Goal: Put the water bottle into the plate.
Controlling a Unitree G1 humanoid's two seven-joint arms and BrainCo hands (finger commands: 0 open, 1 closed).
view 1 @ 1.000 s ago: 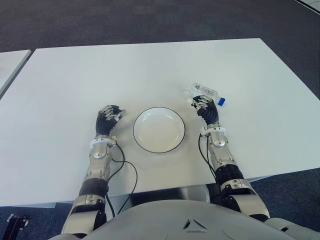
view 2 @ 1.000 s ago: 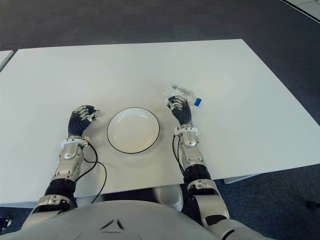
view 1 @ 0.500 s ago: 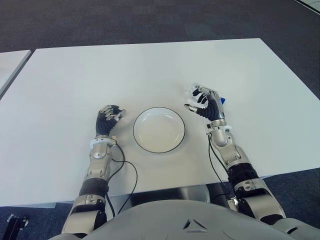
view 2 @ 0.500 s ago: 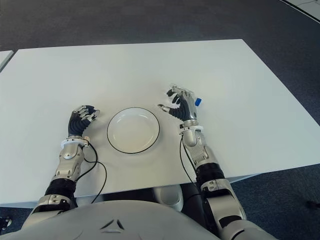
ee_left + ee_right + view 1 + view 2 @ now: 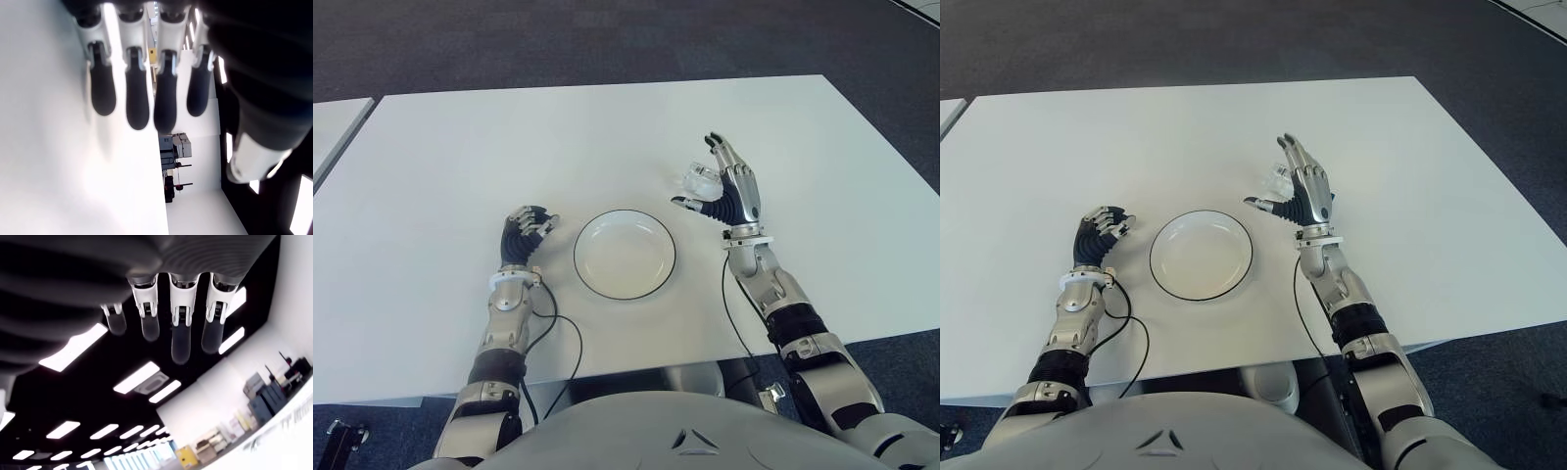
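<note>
Left eye view: right hand (image 5: 729, 191) fingers spread, empty, before water bottle (image 5: 698, 179), beside plate (image 5: 625, 254).

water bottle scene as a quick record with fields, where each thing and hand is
water bottle: lying on the table, right of the plate, mostly hidden behind the right hand
plate: empty, white with dark rim, between the hands
right hand: raised, fingers spread, holding nothing
left hand: fingers curled, left of the plate, holding nothing
table: white

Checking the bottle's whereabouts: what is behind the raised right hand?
The water bottle lies on the table behind the open right hand; its cap end is hidden.
</note>
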